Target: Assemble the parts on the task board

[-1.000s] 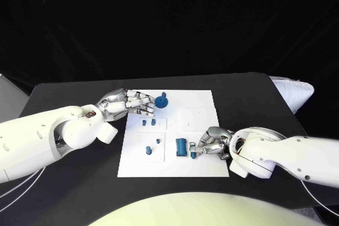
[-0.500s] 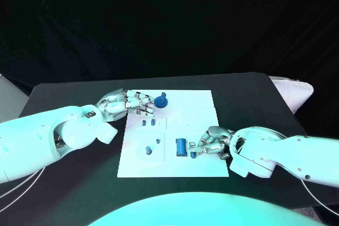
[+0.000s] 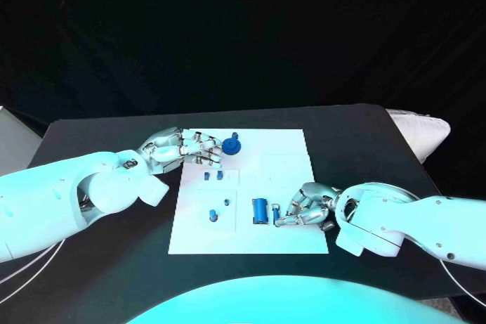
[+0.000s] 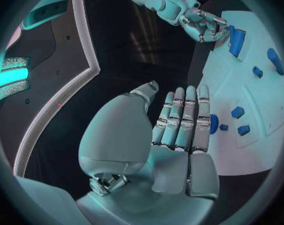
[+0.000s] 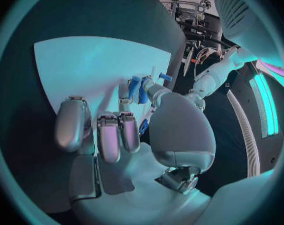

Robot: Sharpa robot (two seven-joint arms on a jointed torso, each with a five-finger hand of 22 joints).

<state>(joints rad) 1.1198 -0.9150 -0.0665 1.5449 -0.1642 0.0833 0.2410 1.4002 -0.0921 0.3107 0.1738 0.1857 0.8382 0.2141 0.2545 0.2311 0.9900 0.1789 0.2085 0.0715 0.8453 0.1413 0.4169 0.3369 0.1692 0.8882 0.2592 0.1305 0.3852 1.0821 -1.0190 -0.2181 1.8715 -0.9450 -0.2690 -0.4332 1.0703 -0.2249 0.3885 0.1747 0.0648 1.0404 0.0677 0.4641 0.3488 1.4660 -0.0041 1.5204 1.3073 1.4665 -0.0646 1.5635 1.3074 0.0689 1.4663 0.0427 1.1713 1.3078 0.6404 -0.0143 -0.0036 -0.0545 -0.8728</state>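
Currently our right hand [image 3: 304, 210] sits at the task board's [image 3: 284, 162] right edge, fingers curled beside the blue cylinder [image 3: 260, 211] lying on the board; we cannot tell whether they actually grip a part. Our left hand [image 3: 185, 149] rests at the board's upper left corner, fingers straight and together, holding nothing, with the round blue knob [image 3: 232, 147] just beside its fingertips. Two small blue pegs [image 3: 212, 175] stand in their plate, and two blue pegs sit in the lower-left plate. We judge these parts light, rigid, smooth plastic, prone to roll or slip. Pinch the cylinder across its middle, not its ends.
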